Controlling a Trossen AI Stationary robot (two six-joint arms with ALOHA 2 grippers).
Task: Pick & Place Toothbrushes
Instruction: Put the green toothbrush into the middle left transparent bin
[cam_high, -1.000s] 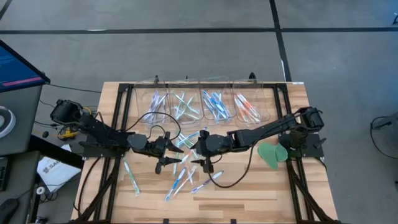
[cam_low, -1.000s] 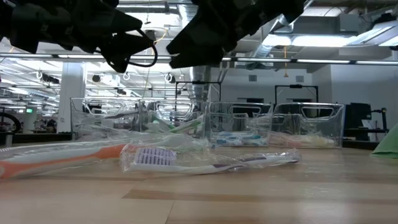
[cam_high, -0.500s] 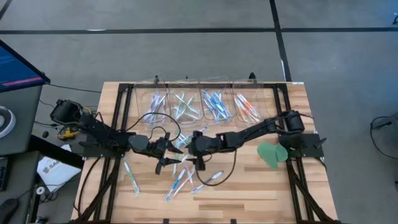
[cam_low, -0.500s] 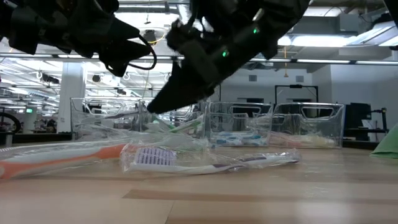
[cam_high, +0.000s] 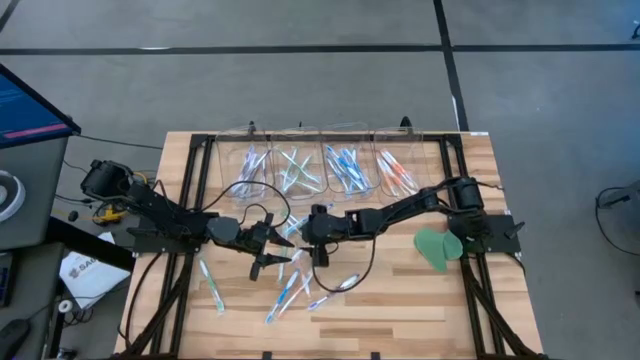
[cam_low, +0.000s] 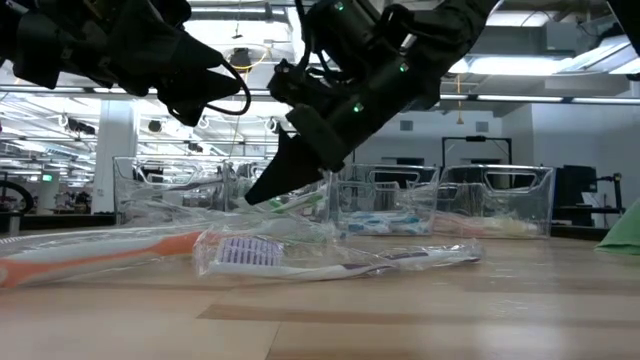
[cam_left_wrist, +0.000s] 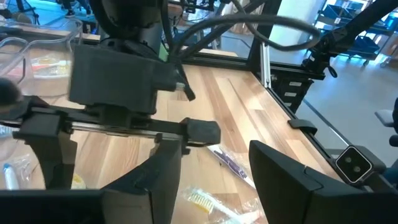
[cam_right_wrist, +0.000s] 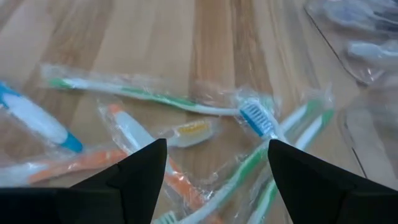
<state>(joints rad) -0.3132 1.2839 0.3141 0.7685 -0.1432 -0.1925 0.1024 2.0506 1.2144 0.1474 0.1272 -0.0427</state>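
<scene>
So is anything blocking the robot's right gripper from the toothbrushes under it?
Nothing visible does. The right gripper is open just above the loose wrapped toothbrushes on the table; only bare air shows between its fingers and the pile.

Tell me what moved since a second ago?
The right claw slid left across the table and dipped down over the loose toothbrushes, fingers open, grabbing nothing. The left claw stayed put, open. The toothbrushes and bins didn't move.
</scene>
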